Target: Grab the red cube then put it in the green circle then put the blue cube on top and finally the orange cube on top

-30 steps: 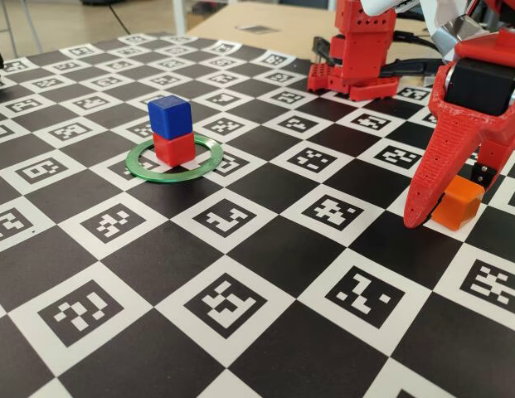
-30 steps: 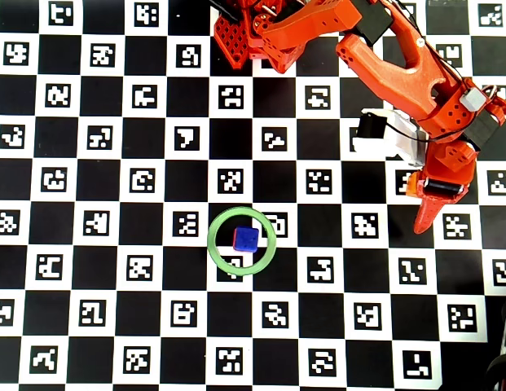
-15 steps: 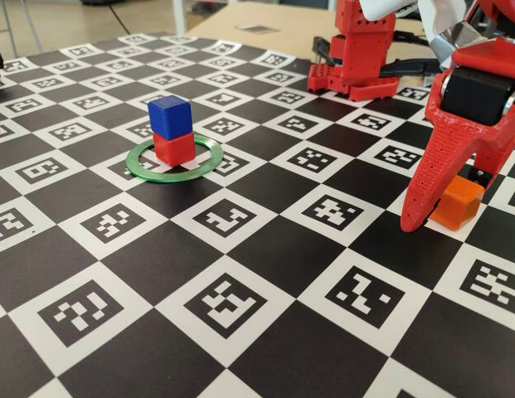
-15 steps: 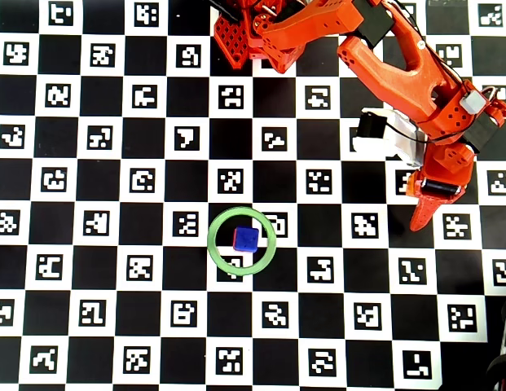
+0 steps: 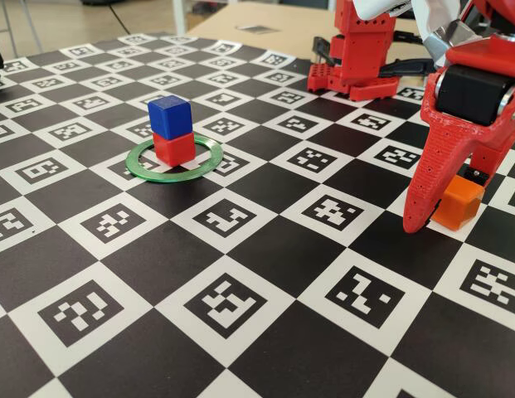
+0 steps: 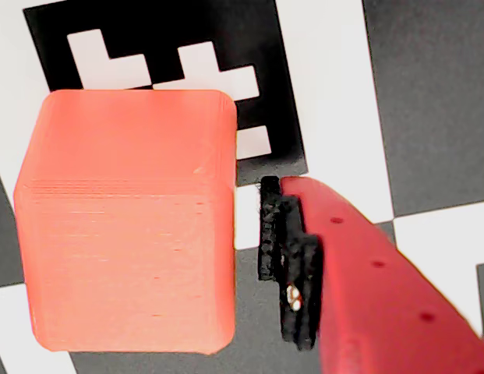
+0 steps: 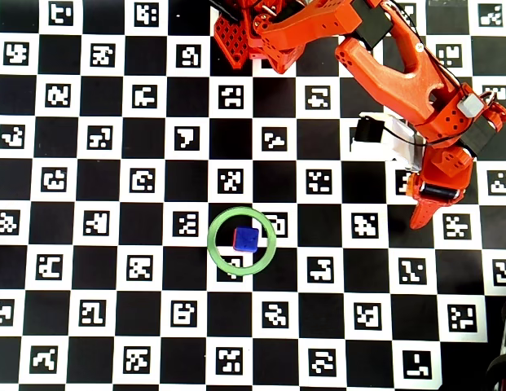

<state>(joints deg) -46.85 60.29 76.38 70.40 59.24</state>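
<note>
Fingers (image 5: 444,217) of mine hang low over the right side of the table (image 5: 265,249) in the fixed view, parted around the orange cube (image 5: 458,204). One long red finger (image 5: 435,178) comes down in front of the cube, its tip close to the board; the other is mostly hidden behind the cube. In the wrist view the orange cube (image 6: 128,222) fills the left half, and the red finger with its black pad (image 6: 288,261) stands just to its right, a thin gap showing between pad and cube face. So on that side I am not pressing on it; whether the far finger touches, I cannot tell. The cube sits flat on the table, resting on a white square with a black marker.

Well apart, toward the left in the fixed view, the green circle (image 5: 203,166) lies flat on the checkered board. Inside it stands the red cube (image 5: 174,148), and the blue cube (image 5: 170,117) sits squarely on top of it, the two forming a short upright stack. From overhead the blue cube (image 7: 246,238), with a sliver of the red one at its left edge, shows within the green circle (image 7: 217,254), a little up and right of the ring's centre. In the same view my arm (image 7: 399,73) reaches from the base (image 7: 236,37) at the top edge out to the right.
</note>
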